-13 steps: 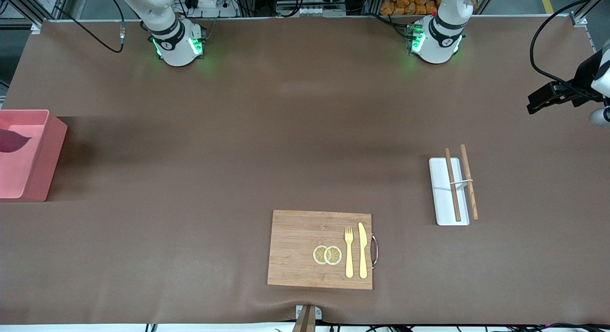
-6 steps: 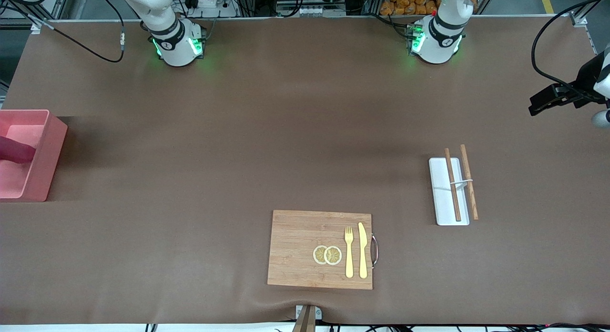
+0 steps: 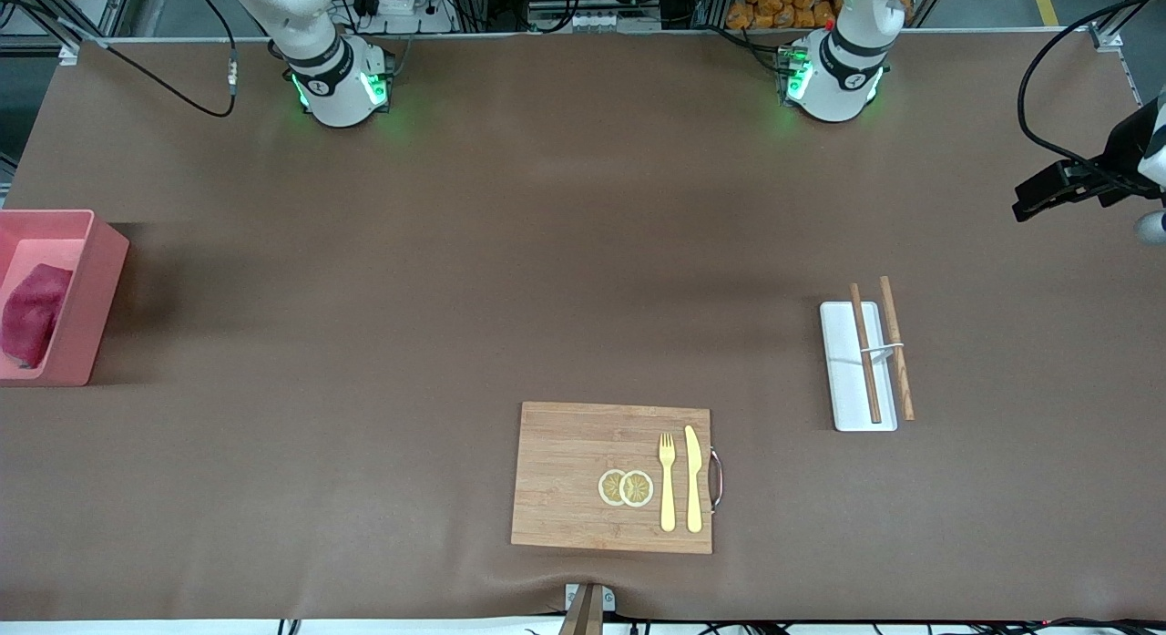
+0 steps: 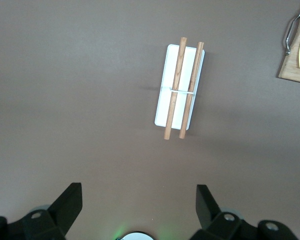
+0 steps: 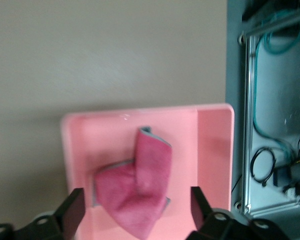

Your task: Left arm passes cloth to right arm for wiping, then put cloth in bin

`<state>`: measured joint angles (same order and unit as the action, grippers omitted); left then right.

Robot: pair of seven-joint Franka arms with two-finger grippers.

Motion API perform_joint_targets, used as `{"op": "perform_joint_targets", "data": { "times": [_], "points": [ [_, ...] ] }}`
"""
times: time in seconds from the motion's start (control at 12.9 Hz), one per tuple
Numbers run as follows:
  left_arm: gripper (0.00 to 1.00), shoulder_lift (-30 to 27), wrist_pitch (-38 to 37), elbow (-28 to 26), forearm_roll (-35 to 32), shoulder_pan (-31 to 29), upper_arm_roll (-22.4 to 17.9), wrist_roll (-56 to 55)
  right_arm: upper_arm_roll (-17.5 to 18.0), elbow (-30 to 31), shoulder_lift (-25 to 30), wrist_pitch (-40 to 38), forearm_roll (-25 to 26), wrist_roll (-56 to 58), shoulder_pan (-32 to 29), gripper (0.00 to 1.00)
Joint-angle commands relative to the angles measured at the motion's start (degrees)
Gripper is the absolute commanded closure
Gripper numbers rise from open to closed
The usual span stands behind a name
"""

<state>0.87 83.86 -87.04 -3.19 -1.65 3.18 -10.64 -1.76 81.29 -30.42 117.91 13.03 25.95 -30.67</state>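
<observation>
The crimson-pink cloth [image 3: 30, 313] lies crumpled inside the salmon-pink bin [image 3: 94, 289] at the right arm's end of the table. In the right wrist view my right gripper [image 5: 136, 206] is open and empty, up over the bin [image 5: 215, 150], with the cloth [image 5: 151, 167] lying loose below it. The right gripper is out of the front view. My left gripper [image 3: 1022, 207] is open and empty, up over the bare table at the left arm's end. It also shows in the left wrist view [image 4: 138, 200].
A white tray [image 3: 843, 380] with two wooden chopsticks [image 3: 865, 353] lies toward the left arm's end and shows in the left wrist view [image 4: 163, 100]. A wooden cutting board [image 3: 565, 476] with lemon slices, a yellow fork and a knife lies near the front edge.
The cloth, hanging over the bin before, has dropped and now lies crumpled in the bin. The left gripper has barely moved.
</observation>
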Motion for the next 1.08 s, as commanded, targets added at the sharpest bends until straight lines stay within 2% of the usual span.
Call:
{"op": "perform_joint_targets", "data": {
  "times": [0.0,0.08,0.15,0.46,0.62,0.85,1.01],
  "points": [
    [0.0,-1.57,0.69,-0.93,1.6,-0.11,-0.19,1.33,-0.26,1.41,7.2,-7.84,-5.52,-4.92,6.65,0.0],
    [0.0,-1.66,0.69,-1.11,3.61,-0.28,-0.19,2.46,-0.34,1.41,9.48,-11.18,-9.56,-7.46,8.33,0.0],
    [0.0,-1.75,0.6,-1.2,5.8,-0.72,-0.28,5.95,-0.35,1.67,11.51,-13.04,-10.47,-9.58,10.43,0.0],
    [0.0,-2.71,0.16,-1.2,5.65,-0.72,1.83,6.6,-0.35,1.94,18.89,-22.35,-10.75,-18.9,17.82,0.0],
    [0.0,-5.16,0.6,-3.64,5.56,-0.9,2.62,4.42,-0.35,2.03,21.8,-24.57,-10.75,-22.24,21.68,0.0],
    [0.0,-5.88,1.04,-4.1,5.13,-0.9,2.62,3.35,1.41,3.51,25.05,-25.98,-12.06,-24.1,21.26,0.0],
    [0.0,-5.44,0.95,-3.23,1.89,-0.55,3.06,3.61,0.1,4.22,26.99,-26.85,-12.42,-24.97,22.83,0.0]
  ]
}}
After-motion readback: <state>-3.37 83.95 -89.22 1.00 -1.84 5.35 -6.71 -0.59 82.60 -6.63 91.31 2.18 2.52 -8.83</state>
